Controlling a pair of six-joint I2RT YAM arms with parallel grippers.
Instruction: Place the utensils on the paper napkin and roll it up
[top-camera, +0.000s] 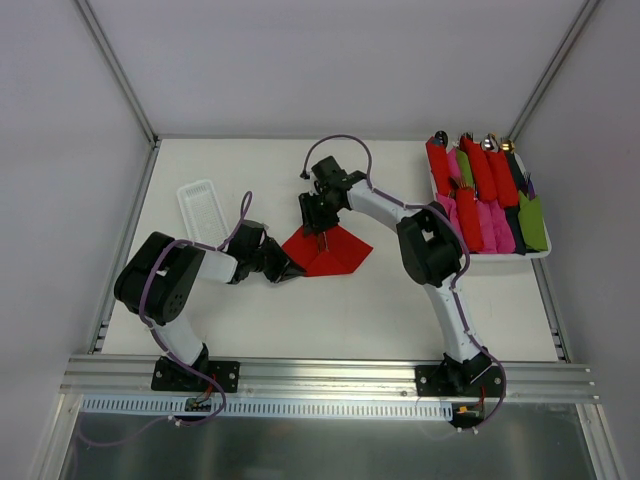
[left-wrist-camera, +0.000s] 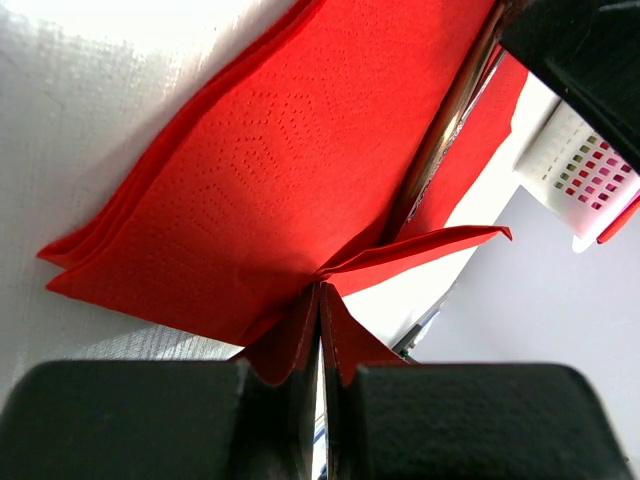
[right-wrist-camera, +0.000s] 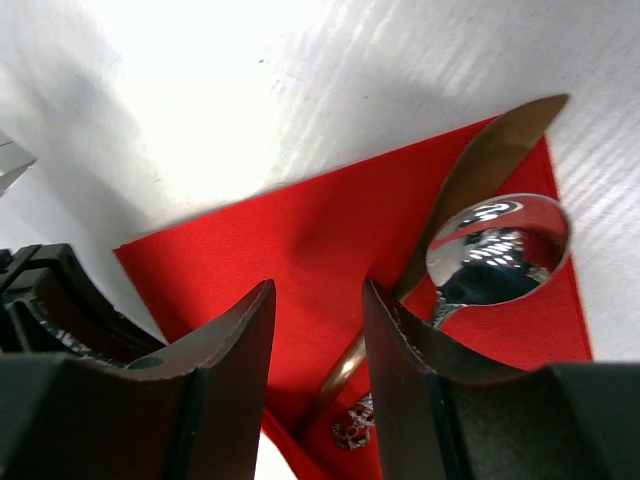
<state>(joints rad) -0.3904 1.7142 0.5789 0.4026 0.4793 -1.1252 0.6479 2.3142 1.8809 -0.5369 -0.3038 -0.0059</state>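
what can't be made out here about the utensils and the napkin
- How many utensils there are: the right wrist view shows a spoon and one more piece, but the handles run behind the fingers of the right gripper.
- Top view: the cutlery is partly hidden under that gripper.
- Left wrist view: the paper napkin is cut off by the top edge, and the left gripper covers its pinched edge.
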